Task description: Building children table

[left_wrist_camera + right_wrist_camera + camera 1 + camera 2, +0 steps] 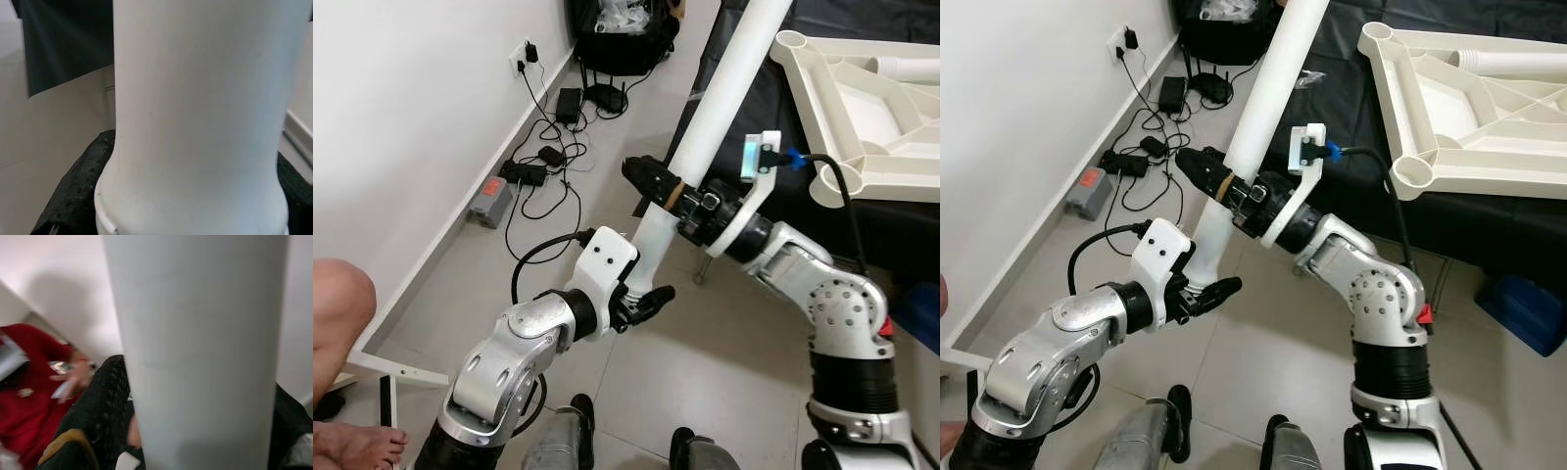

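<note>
At the far left a person's bare knee (337,294) and foot (357,446) sit against the white wall, with a tangle of black cables and power adapters (543,147) on the grey tiled floor (705,362) further back. Just right of that, the left tool (641,299) is clamped on the narrower bottom end of the long white plastic cylindrical table leg (724,88); the left wrist view shows the black fingers (73,191) pressed against either side of the stepped collar. This low grip probably steadies the end that must plug into a socket. Higher up the leg, the right tool (656,181) comes in from the right, its fingers closed around the thicker shaft, one black fingertip (641,174) poking out on the leg's left side. Held at two spots, the leg slants from near and left up towards far and right, off the floor, which would let both arms steer it together. To the far right lies the upturned cream plastic tabletop frame (862,108) on a dark surface, its round corner sockets (832,181) facing up and well apart from the leg's lower end; another white leg (911,69) lies on it.
</note>
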`<state>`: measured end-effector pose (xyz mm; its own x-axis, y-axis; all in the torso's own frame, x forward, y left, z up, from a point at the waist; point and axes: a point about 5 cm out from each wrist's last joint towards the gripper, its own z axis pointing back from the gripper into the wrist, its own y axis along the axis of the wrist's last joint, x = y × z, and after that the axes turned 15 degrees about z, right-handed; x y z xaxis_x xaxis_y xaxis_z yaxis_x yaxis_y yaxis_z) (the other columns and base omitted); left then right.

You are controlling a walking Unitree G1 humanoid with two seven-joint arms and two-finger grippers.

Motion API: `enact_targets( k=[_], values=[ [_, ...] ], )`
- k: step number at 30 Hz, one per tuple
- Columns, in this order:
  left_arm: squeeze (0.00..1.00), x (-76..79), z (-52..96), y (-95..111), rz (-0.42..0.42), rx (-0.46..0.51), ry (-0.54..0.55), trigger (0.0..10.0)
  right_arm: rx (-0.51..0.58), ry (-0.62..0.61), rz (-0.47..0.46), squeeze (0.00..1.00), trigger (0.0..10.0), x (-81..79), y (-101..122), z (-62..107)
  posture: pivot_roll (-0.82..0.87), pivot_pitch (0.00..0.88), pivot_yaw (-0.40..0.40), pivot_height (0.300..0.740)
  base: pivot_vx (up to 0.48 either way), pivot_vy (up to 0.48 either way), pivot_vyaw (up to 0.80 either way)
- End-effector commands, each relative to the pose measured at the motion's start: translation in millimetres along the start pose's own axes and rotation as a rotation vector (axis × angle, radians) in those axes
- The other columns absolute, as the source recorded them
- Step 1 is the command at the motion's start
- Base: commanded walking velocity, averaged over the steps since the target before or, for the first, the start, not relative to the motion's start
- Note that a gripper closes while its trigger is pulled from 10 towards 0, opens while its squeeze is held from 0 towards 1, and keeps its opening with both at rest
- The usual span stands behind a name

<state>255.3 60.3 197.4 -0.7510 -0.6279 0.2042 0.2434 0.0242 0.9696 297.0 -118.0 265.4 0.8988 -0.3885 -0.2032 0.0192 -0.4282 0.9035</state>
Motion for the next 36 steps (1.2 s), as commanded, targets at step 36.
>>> enact_targets(
  k=[36],
  values=[
    [0.00, 39.5, 16.0, -17.1, 0.143, -0.092, -0.216, 10.0, -0.194, 0.528, 0.040, 0.00, 10.0, -10.1, -14.4, 13.5, 0.17, 0.257, 0.002, 0.740, 0.000, 0.000, 0.00]
  ],
)
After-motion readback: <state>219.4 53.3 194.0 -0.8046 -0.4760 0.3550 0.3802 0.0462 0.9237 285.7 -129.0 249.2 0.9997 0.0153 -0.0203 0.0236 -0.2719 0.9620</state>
